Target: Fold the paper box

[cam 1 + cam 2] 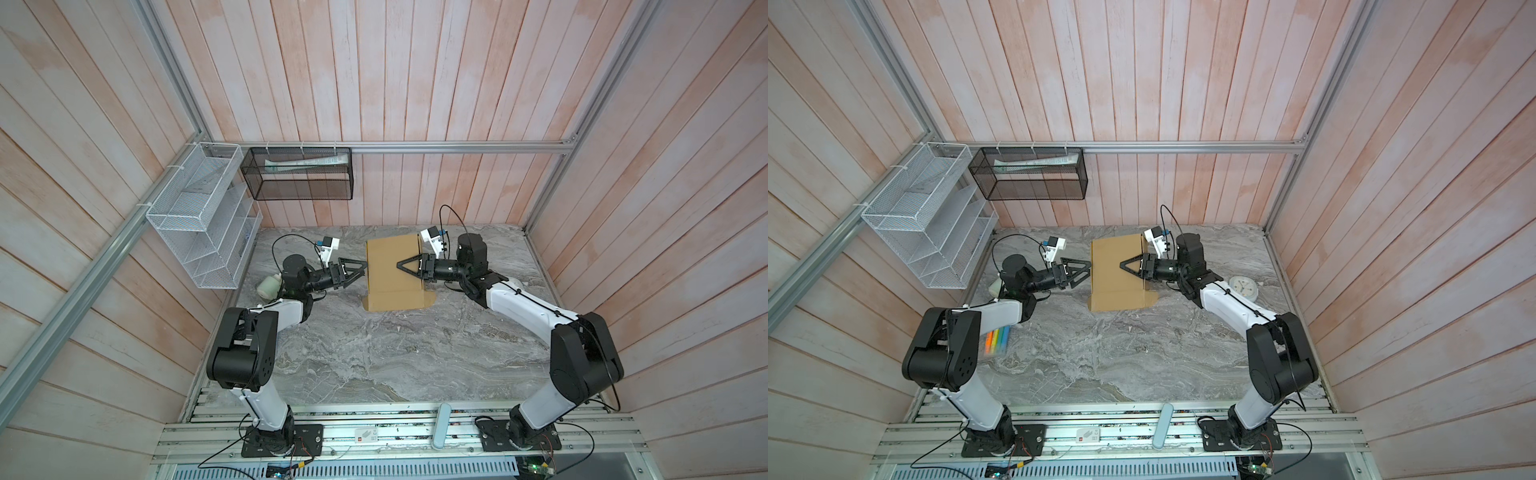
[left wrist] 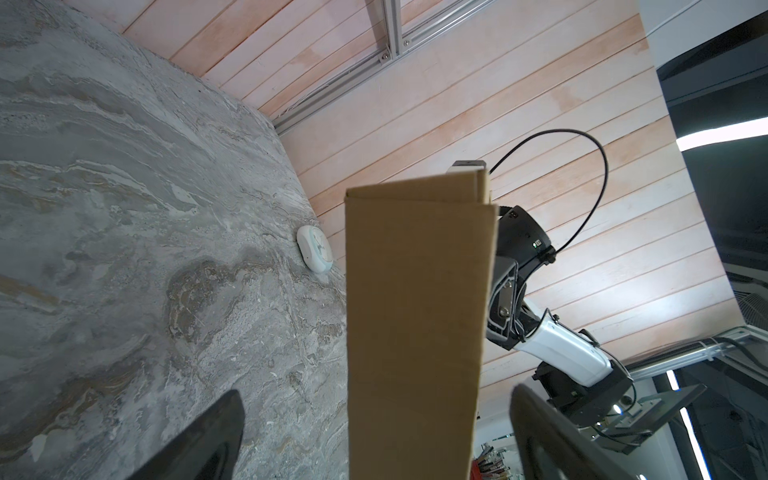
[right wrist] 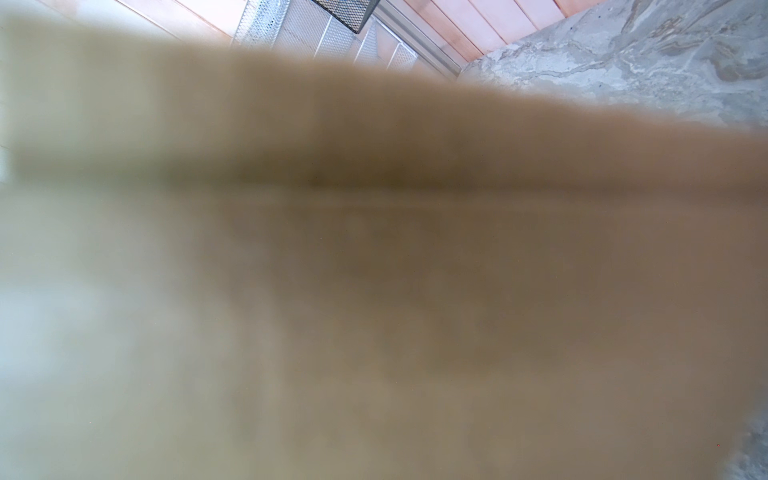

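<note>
The paper box [image 1: 386, 249] [image 1: 1113, 257] is brown cardboard held up well above the marble table, with its left and right walls standing and a front flap lying flat. My left gripper [image 1: 365, 267] [image 1: 1090, 268] is open at the left wall. In the left wrist view that wall [image 2: 415, 291] rises between the spread fingers [image 2: 224, 428] without touching them. My right gripper [image 1: 400, 265] [image 1: 1122, 265] reaches over the right wall into the box, and its jaws hold the cardboard. Blurred cardboard [image 3: 374, 249] fills the right wrist view.
A white round clock [image 1: 1244, 286] [image 2: 316, 249] lies right of the box. A white bottle [image 1: 268, 286] lies behind the left arm, and coloured markers [image 1: 998, 338] lie near its elbow. A white wire rack [image 1: 199, 216] and a black mesh basket [image 1: 299, 174] hang at the back left.
</note>
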